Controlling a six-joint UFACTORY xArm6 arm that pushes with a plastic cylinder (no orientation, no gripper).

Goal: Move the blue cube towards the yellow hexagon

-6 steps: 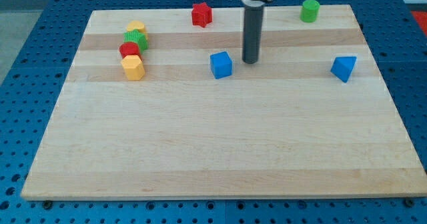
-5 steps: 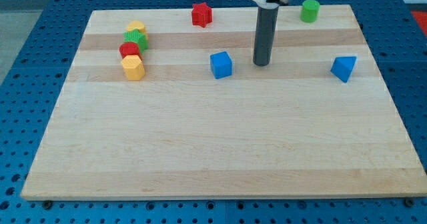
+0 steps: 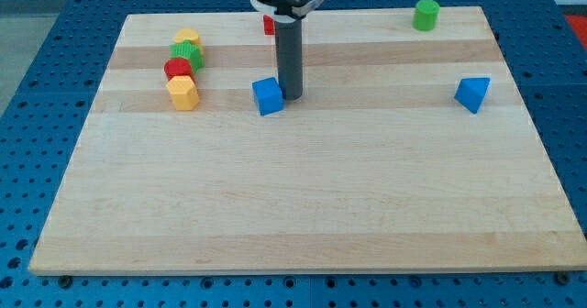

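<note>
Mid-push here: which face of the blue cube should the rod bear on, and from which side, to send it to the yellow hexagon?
Bear on the blue cube at its face toward the view's right, coming from the right. The yellow hexagon lies to its left at about the same height in the view. My tip sits right at that face now. Judging by that, a centred push should keep the cube from turning.

A green cylinder (image 3: 426, 15) sits top right, a blue triangular block (image 3: 471, 94) below it.
</note>
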